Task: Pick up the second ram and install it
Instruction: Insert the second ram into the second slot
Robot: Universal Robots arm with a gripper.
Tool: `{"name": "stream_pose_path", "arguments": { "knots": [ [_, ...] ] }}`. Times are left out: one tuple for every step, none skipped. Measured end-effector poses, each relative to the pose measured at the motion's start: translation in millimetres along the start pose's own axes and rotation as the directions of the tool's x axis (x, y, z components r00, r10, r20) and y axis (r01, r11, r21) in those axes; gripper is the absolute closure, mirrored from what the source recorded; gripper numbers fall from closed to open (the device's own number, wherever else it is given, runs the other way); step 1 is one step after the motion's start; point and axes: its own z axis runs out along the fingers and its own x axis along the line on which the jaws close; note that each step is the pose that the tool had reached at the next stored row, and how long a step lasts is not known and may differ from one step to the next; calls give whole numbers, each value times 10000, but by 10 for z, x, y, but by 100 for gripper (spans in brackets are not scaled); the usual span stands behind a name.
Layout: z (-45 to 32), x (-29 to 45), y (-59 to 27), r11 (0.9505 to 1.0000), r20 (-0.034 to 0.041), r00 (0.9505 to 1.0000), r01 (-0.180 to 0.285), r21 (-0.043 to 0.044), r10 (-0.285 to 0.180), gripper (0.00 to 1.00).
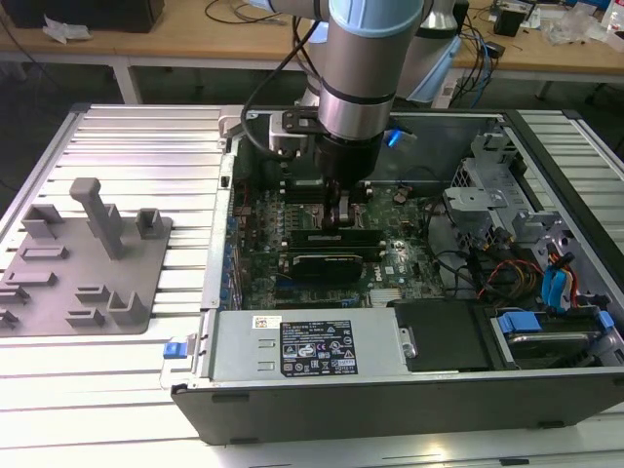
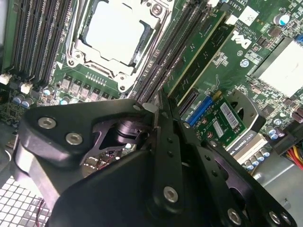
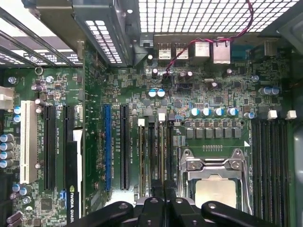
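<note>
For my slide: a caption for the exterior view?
Robot arm's gripper lowered into an open computer case, over the green motherboard.

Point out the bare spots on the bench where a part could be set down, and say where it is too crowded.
Free: the ribbed white bench behind the grey plastic tray, and the strip in front of that tray. Crowded: the open computer case, packed with the green motherboard, cables and drive bays, with the black gripper down among the memory slots.

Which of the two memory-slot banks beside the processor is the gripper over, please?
The bank between the processor and the blue slot; the other bank lies on the processor's far side, away from the gripper.
</note>
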Motion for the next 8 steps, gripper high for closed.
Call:
{"name": "stream_pose_path", "arguments": {
  "knots": [
    [5, 0, 1, 10000, -4, 10000, 1, -1, -1, 91],
    [8, -2, 1, 10000, -4, 10000, 0, -1, 0, 91],
    [16, -6, 2, 10000, -4, 10000, -1, -1, 1, 91],
    [16, -6, 2, 10000, -5, 10000, 0, -1, 0, 91],
    [16, -6, 2, 10000, -4, 10000, 0, -2, 0, 91],
    [18, -9, 4, 10000, -1, 10000, -1, 0, 1, 91],
    [19, -11, 7, 10000, -1, 10000, -1, 0, 1, 91],
    [19, -11, 7, 10000, -4, 10000, 1, -1, -1, 91]
  ]
}}
